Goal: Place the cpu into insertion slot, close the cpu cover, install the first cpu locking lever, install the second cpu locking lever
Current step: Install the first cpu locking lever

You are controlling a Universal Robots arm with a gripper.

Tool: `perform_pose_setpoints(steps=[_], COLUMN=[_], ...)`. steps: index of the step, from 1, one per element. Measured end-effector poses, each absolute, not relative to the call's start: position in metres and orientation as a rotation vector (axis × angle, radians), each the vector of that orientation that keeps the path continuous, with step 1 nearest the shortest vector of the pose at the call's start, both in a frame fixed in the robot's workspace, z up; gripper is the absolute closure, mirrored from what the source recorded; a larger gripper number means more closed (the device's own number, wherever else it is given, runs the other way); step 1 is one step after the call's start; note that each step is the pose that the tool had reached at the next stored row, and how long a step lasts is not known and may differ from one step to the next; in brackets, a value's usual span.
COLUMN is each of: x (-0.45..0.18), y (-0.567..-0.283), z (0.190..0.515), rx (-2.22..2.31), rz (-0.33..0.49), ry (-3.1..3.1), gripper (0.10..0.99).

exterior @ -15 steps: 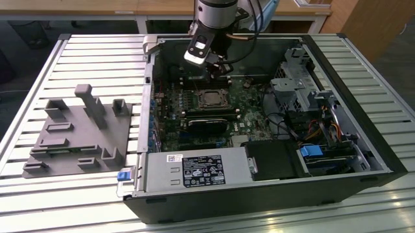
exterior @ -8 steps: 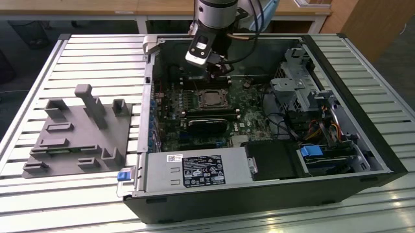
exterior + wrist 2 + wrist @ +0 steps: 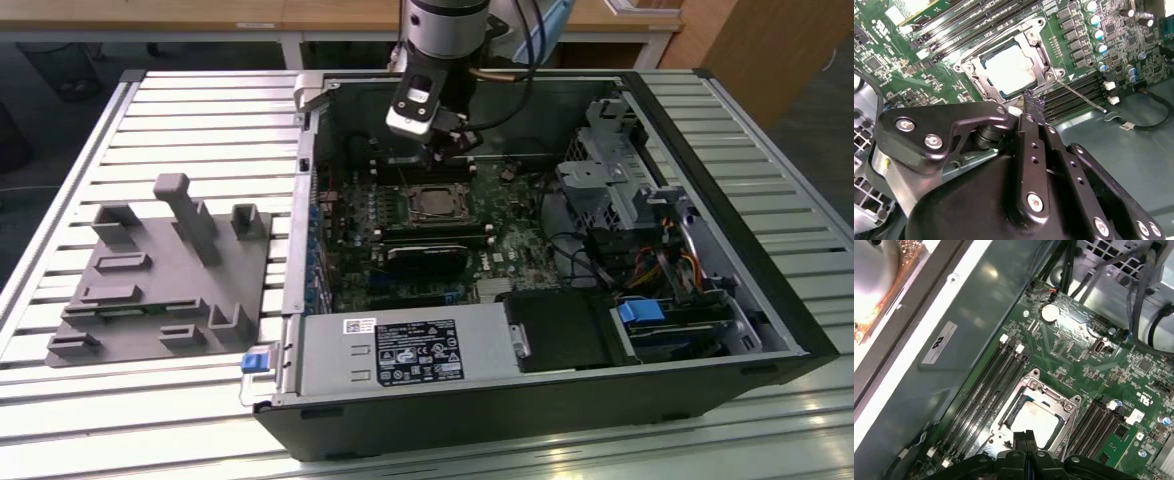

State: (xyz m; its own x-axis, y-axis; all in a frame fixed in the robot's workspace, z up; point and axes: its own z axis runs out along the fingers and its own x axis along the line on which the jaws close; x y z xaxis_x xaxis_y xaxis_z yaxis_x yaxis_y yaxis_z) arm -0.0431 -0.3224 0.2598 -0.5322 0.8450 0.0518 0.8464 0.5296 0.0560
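gripper [image 3: 1033,101] is narrow, the 2 black fingers pressed together w/ nothing btwn them, ribbed pads [image 3: 1035,106] at the tip. in the second wrist view the tip sits just beside the near edge of the socket [image 3: 970,70]; can't tell if it touches. the cpu [image 3: 1006,67] lies flat in the socket, pale metal face up. the cover [image 3: 1040,56] is down over it as a silvery frame, w/ the chip showing through its window. a thin metal lever [image 3: 1081,96] runs out from the socket corner by the gripper, slanting across the black memory slots [image 3: 1079,87] to the edge of the green board [image 3: 1114,30]. in the first wrist view more memory slots flank the socket on both sides. in the exterior view the arm [image 3: 447,25] comes down from the far side into the open pc case [image 3: 534,420], w/ the gripper above the board just beyond the socket. a labelled metal box [image 3: 400,350] fills the near part of the case. the case rests on a slatted table [image 3: 134,420]. a grey plastic fixture [image 3: 160,270] lies well apart on the exterior view's left.
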Motion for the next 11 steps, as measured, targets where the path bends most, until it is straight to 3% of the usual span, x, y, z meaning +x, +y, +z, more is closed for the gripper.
perform_pose_setpoints(steps=[11], x=[-0.0431], y=[-0.3224], z=[0.2598], rx=[-1.389], rz=[-0.114], ry=[-2.791], gripper=[0.98])
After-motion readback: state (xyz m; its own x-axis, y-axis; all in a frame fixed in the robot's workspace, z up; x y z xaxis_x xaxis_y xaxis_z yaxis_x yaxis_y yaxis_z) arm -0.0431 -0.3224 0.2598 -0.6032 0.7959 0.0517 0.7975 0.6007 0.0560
